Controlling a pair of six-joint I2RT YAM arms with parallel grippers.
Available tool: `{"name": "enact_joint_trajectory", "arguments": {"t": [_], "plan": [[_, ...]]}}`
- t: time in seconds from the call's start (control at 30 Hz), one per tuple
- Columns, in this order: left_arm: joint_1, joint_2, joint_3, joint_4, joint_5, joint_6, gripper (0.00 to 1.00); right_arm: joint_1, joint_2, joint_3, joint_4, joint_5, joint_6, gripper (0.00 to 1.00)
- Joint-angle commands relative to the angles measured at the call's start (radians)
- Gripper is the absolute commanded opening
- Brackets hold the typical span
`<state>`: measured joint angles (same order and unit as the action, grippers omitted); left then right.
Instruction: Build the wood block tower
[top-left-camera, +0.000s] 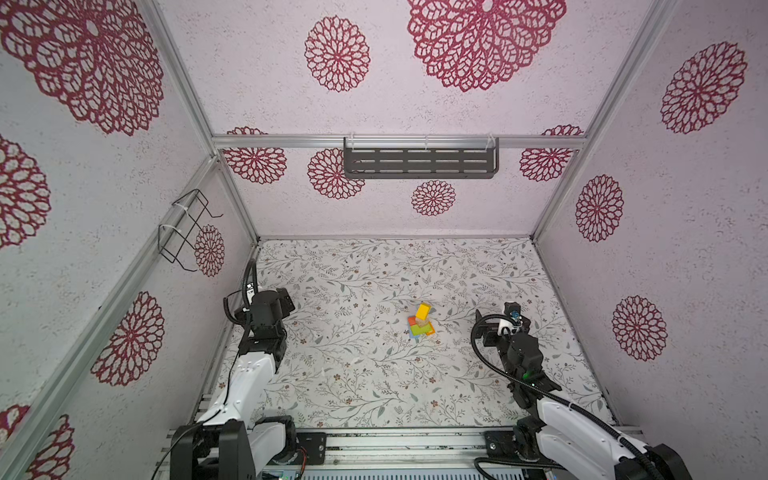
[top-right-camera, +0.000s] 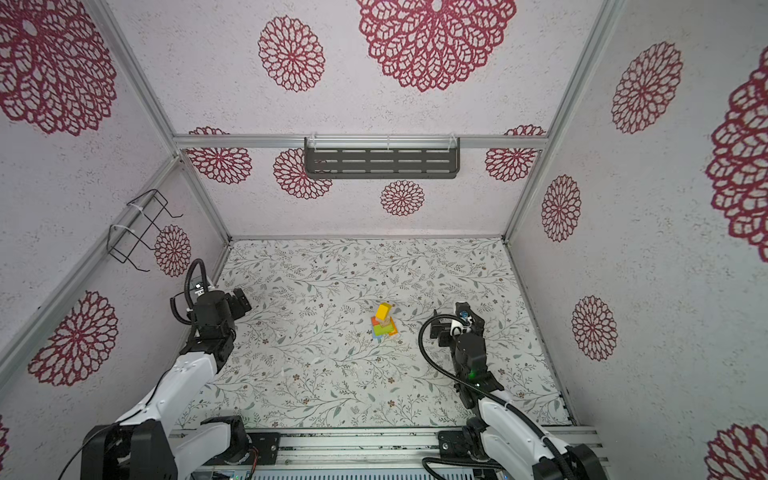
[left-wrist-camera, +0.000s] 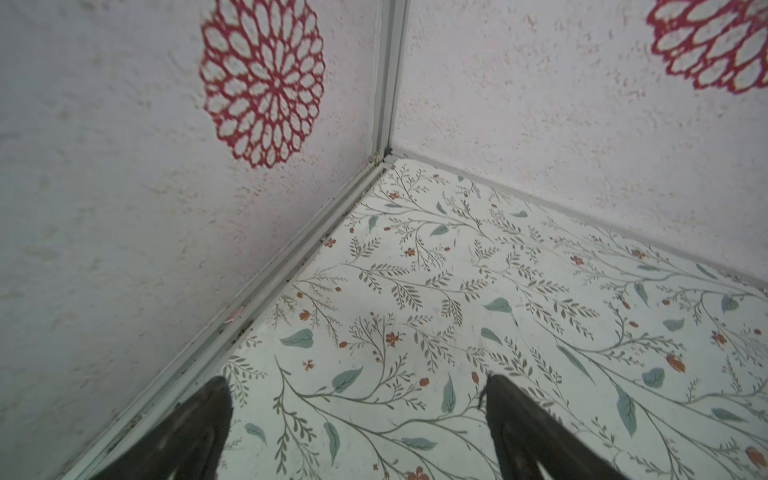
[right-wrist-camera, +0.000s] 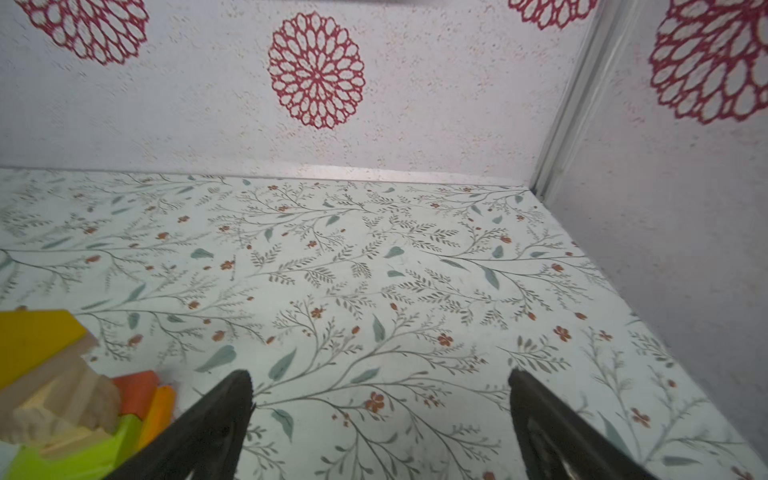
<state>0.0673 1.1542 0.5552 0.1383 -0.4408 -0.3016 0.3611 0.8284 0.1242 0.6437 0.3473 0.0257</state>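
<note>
Standing between the two grippers, the wood block tower (top-left-camera: 422, 322) is nearer the right gripper (right-wrist-camera: 380, 376), just outside one of its fingers (right-wrist-camera: 216, 415) and not between them. The left gripper (left-wrist-camera: 357, 380) is well apart from it. Both grippers are spread wide, grasping nothing, with only the table (top-left-camera: 353, 386) showing between their fingers. A yellow block (right-wrist-camera: 33, 340) tops the tower over a tan block (right-wrist-camera: 62, 390), a lime-green piece (right-wrist-camera: 83, 457) and an orange piece (right-wrist-camera: 143, 386). The right wrist view cuts the tower off at its edge, and that finger hides part of its base. In both top views the lowest pieces are too small to sort.
</note>
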Motion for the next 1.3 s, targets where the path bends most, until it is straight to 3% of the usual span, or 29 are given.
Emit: {"name": "enact_joint_trajectory", "arguments": {"t": [0.0, 0.2, 0.3, 0.37, 0.47, 0.5, 0.57, 0.7, 0.83, 0.87, 1.0, 1.1, 1.27], "plan": [[0.011, 0.086, 0.035, 0.038, 0.056, 0.022, 0.97, -0.002, -0.083, -0.019, 0.046, 0.135, -0.07, 0.99], [0.021, 0.224, 0.033, 0.169, 0.087, 0.094, 0.97, -0.025, -0.021, -0.081, 0.195, 0.14, -0.114, 0.99], [0.034, 0.268, -0.022, 0.357, 0.134, 0.108, 0.97, -0.057, 0.113, -0.081, 0.314, 0.115, -0.121, 0.99], [0.043, 0.288, -0.008, 0.375, 0.152, 0.103, 0.97, -0.086, 0.224, -0.086, 0.443, 0.07, -0.123, 0.99], [0.056, 0.331, -0.044, 0.52, 0.18, 0.135, 0.97, -0.125, 0.4, -0.088, 0.657, 0.034, -0.054, 0.99], [0.065, 0.35, -0.057, 0.553, 0.194, 0.128, 0.97, -0.126, 0.432, -0.074, 0.662, 0.043, -0.057, 0.99], [0.078, 0.359, -0.061, 0.567, 0.225, 0.123, 0.97, -0.142, 0.406, -0.002, 0.49, 0.01, -0.035, 0.99], [0.091, 0.36, -0.061, 0.573, 0.275, 0.118, 0.97, -0.16, 0.45, 0.058, 0.409, 0.023, -0.011, 0.99], [0.082, 0.351, -0.093, 0.603, 0.278, 0.119, 0.97, -0.159, 0.43, 0.009, 0.497, -0.006, -0.029, 0.99], [0.063, 0.357, -0.117, 0.647, 0.261, 0.138, 0.97, -0.159, 0.412, -0.025, 0.54, -0.01, -0.026, 0.99], [-0.039, 0.41, -0.19, 0.87, 0.014, 0.201, 0.97, -0.159, 0.403, -0.195, 0.855, -0.003, -0.025, 0.99], [-0.061, 0.416, -0.215, 0.934, -0.035, 0.215, 0.97, -0.159, 0.474, -0.264, 1.043, 0.019, -0.019, 0.99], [-0.067, 0.42, -0.224, 0.957, -0.042, 0.223, 0.97, -0.16, 0.439, -0.225, 0.938, -0.001, -0.024, 0.99]]}}
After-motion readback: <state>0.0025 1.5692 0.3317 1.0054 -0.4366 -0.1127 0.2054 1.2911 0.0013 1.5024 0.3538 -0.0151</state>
